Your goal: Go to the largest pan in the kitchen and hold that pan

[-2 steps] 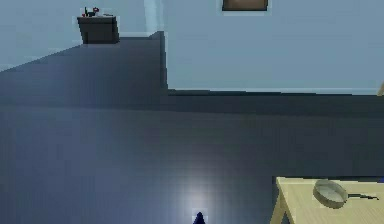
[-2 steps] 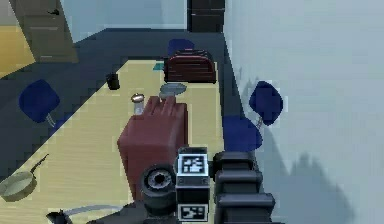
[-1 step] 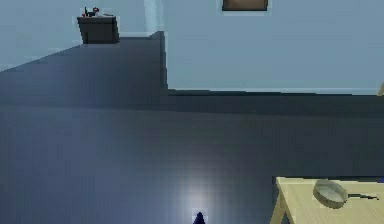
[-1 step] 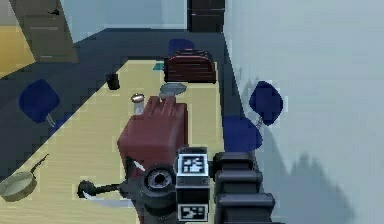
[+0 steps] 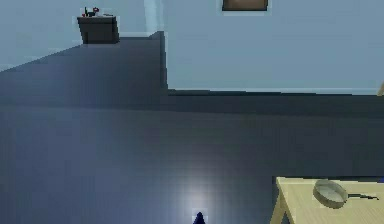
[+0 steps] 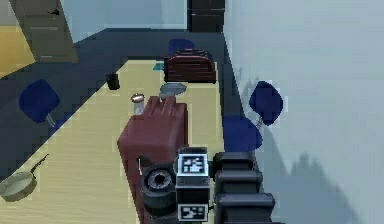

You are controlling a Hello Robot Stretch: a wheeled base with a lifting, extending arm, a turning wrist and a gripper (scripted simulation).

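Note:
A grey pan (image 5: 330, 190) with a thin handle lies on the corner of a light wooden table (image 5: 300, 205) at the forward view's bottom right. In the arm side view a grey pan (image 6: 20, 183) with its handle pointing up and right lies at the near left end of the long wooden table (image 6: 90, 130). Farther along, a grey round dish (image 6: 172, 90) sits near the middle. The gripper (image 6: 152, 190) shows as a dark body left of the white marker squares (image 6: 192, 165), low in the arm side view, just below a dark red box (image 6: 155, 135). I cannot tell whether it holds anything.
Blue chairs (image 6: 40, 100) (image 6: 265, 98) line both sides of the table. A second dark red box (image 6: 190, 68), a dark cup (image 6: 113, 80) and a small cup (image 6: 137, 98) stand on it. Ahead lie open dark floor, a pale wall and a dark cabinet (image 5: 98, 28).

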